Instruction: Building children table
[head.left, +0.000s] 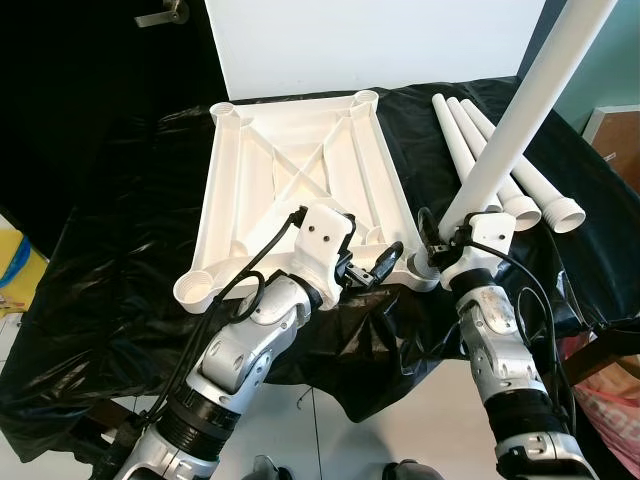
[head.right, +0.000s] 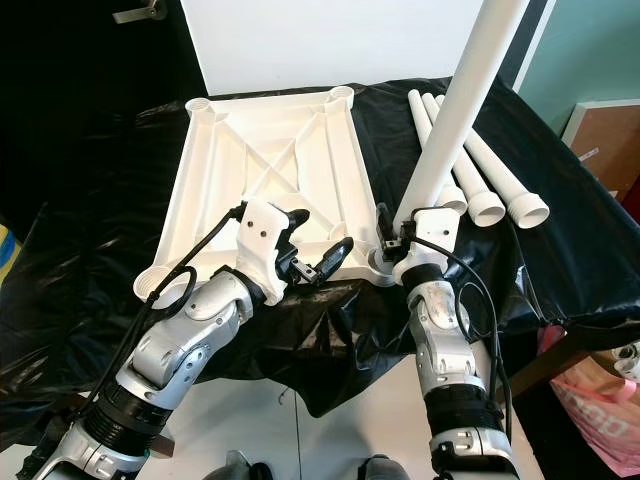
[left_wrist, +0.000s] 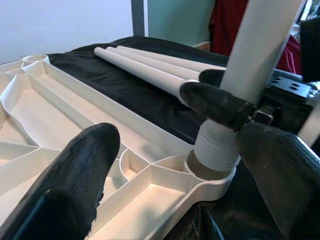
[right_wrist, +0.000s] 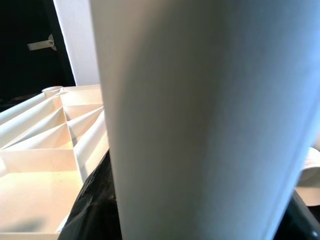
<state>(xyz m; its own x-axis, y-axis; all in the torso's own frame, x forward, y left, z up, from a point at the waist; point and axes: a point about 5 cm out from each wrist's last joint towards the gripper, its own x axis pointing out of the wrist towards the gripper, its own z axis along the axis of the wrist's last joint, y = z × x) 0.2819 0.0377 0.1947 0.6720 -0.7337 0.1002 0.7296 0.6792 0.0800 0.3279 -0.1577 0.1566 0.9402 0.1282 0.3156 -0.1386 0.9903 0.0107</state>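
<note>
Left gripper: fingers apart, at near edge of inverted white tabletop on black cloth | Right gripper: clamped on table leg, threaded end in near-right corner socket | Three spare legs: lying on cloth right of tabletop

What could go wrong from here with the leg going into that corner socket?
1. The long white plastic leg leans away from upright while its ribbed end sits in the corner socket of the upside-down white plastic tabletop; it may jam or cross-thread.
2. The right hand grips low on the leg, so the tall top could swing.
3. The left hand sits open beside the socket without holding the tabletop, which may slide on the black sheet.
</note>
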